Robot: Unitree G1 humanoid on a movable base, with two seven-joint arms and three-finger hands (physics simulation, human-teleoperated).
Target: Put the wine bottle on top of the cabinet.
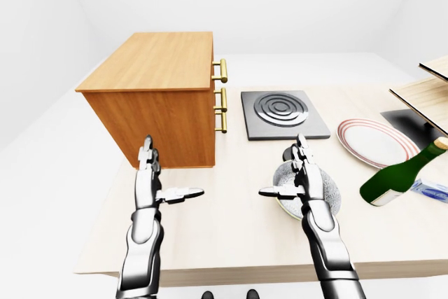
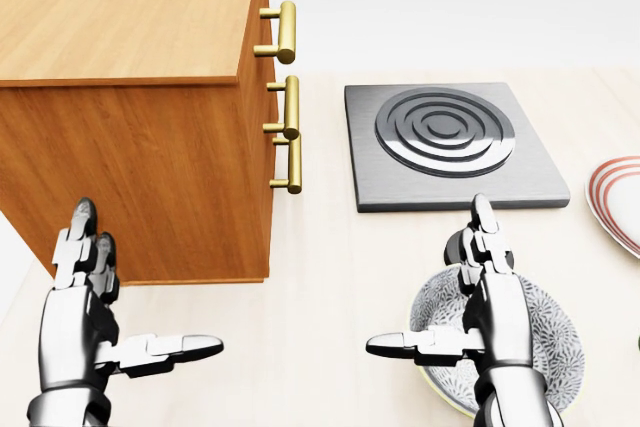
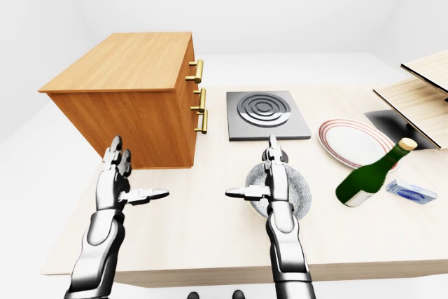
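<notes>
Both hands, left hand and right hand, are released; the right should reach toward the table's right edge, grasping the wine bottle at its body.

No legible text, label or number anywhere.

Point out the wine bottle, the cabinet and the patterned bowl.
wine bottle [image 3: 364, 178]: right-eye view, green body.
cabinet [image 3: 129, 61]: right-eye view, bare wooden top.
patterned bowl [image 3: 302, 192]: right-eye view, right inner wall.
</notes>
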